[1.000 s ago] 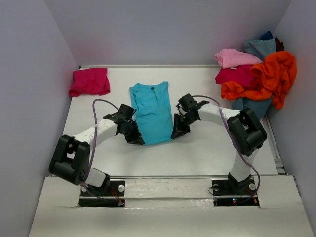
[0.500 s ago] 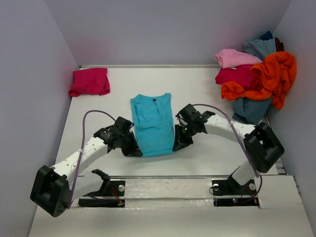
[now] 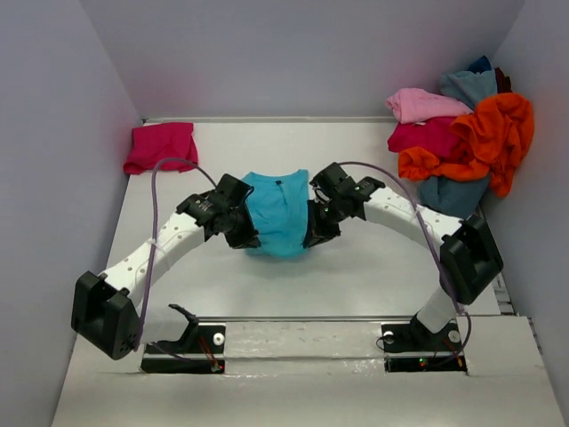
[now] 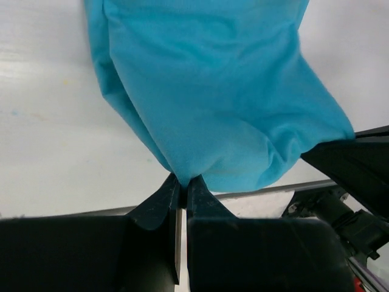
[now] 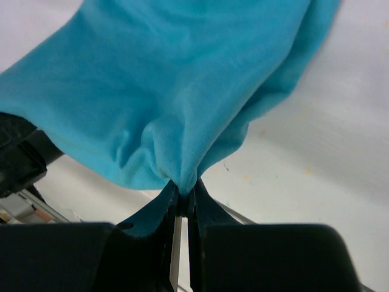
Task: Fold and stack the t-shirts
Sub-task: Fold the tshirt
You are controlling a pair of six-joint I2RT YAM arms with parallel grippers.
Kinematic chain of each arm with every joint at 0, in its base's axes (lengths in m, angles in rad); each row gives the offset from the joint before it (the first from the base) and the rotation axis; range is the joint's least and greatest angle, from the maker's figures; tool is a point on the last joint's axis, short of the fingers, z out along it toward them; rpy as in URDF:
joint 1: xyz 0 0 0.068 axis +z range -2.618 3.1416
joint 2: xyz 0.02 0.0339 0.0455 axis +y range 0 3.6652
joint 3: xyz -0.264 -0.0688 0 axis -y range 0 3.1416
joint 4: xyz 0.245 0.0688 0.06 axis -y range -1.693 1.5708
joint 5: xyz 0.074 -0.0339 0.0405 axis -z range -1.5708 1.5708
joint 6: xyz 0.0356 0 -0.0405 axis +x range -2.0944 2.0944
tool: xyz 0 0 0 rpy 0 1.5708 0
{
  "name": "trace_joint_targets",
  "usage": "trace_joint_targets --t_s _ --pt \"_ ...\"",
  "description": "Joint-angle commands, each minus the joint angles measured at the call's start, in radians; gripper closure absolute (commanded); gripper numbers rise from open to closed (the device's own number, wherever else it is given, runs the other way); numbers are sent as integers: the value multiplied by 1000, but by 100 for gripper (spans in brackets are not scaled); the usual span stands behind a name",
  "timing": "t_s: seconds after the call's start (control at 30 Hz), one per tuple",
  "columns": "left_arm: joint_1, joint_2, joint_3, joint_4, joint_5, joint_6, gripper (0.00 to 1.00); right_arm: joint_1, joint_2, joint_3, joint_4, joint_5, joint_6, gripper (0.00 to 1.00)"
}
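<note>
Far left: a folded magenta shirt (image 3: 161, 147) is lying flat on the desk (image 3: 373, 276), well beyond the left gripper (image 4: 183, 180) and off to its left.
Left arm: the left gripper is pinching the near left corner of the turquoise shirt (image 3: 276, 209), with the cloth bunching right at its closed tips.
Middle: the turquoise shirt is hanging between the two grippers. Its near end is lifting off the desk and sagging, and its collar end is lying on the desk just beyond them.
Right arm: the right gripper (image 5: 184, 191) is pinching the near right corner of the same hem, its tips closing on a gathered fold.
Far right: a heap of shirts (image 3: 462, 133), pink, crimson, orange and blue, is sitting crumpled well beyond the right gripper and to its right.
Step in hand: the arms seem to be folding the turquoise shirt in half, carrying hem towards collar.
Next move: this is likely calling for both grippers to travel forward level, lay the hem over the collar end with the edges matching, and then let go.
</note>
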Motion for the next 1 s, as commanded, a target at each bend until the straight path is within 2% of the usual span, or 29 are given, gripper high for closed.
trace_joint_targets --t_s 0.0,0.17,0.6,0.97 --pt "13 83 129 -9 -70 62 94 4 81 155 -42 56 -29 93" --pt "36 171 229 3 -80 100 94 -21 165 301 -88 83 -57 93" --pt "193 359 522 -23 -100 208 94 -125 363 681 -217 99 -110 93" --pt "235 497 683 -35 -101 239 94 -185 511 875 -254 95 -132 93"
